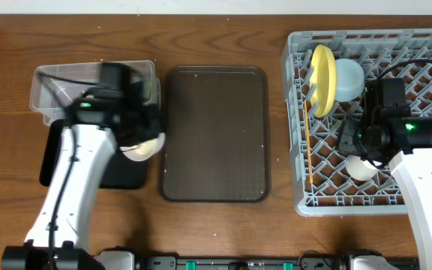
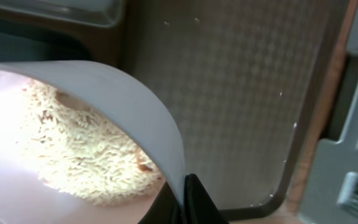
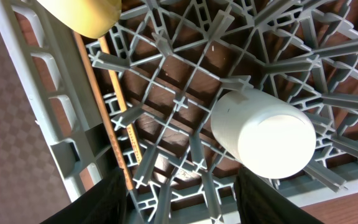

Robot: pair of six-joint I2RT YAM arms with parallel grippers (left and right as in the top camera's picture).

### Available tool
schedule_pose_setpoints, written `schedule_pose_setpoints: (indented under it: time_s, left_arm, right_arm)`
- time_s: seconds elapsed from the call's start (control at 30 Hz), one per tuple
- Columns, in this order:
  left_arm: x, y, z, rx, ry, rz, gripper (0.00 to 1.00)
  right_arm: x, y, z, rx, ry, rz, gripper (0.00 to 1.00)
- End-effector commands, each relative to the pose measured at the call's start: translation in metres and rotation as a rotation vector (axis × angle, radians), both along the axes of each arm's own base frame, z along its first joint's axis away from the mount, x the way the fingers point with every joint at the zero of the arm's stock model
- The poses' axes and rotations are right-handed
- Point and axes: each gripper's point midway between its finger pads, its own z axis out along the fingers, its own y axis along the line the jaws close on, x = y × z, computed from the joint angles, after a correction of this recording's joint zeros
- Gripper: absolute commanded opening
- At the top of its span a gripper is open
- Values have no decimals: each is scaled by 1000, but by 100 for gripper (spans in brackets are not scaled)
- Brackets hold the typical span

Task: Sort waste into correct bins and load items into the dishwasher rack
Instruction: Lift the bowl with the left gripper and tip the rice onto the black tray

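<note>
Two arms reach down: left claw (image 2: 180, 202) clamped on white bowl (image 2: 124, 93) rim, right claw (image 3: 178, 196) spread above rack (image 3: 61, 155).

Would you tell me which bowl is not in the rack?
The white bowl in the left claw, beside the brown tray; the light blue bowl sits in the grey rack.

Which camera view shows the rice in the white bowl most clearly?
The left wrist view: the rice lies close up inside the white bowl. Overhead, only the bowl's edge shows beneath the left arm, with a little rice visible. The right wrist view shows neither.
</note>
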Motion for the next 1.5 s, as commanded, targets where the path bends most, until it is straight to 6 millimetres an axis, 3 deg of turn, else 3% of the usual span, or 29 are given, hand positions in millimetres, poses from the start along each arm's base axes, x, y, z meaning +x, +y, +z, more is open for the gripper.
schedule_pose_setpoints:
  time_s: [0.0, 0.33, 0.47, 0.73, 1.07, 1.47]
  left_arm:
    - [4, 8, 11, -145, -50, -54, 6]
    - [7, 45, 5, -568, -130, -11, 6]
    - [11, 65, -1, -755, -170, 67, 6]
    - [26, 109, 9, -1111, -282, 251, 6]
    - [20, 138, 5, -1134, -283, 365, 6]
    - [19, 140, 5, -1133, -286, 370, 6]
  right_arm:
    - [0, -3, -2, 0, 7, -19, 55]
    - [-1, -3, -2, 0, 10, -19, 54]
    - [-2, -3, -2, -2, 15, -13, 52]
    - [-2, -3, -2, -2, 15, -13, 52]
    - [-2, -3, -2, -3, 13, -13, 52]
    - [-2, -3, -2, -2, 13, -13, 52]
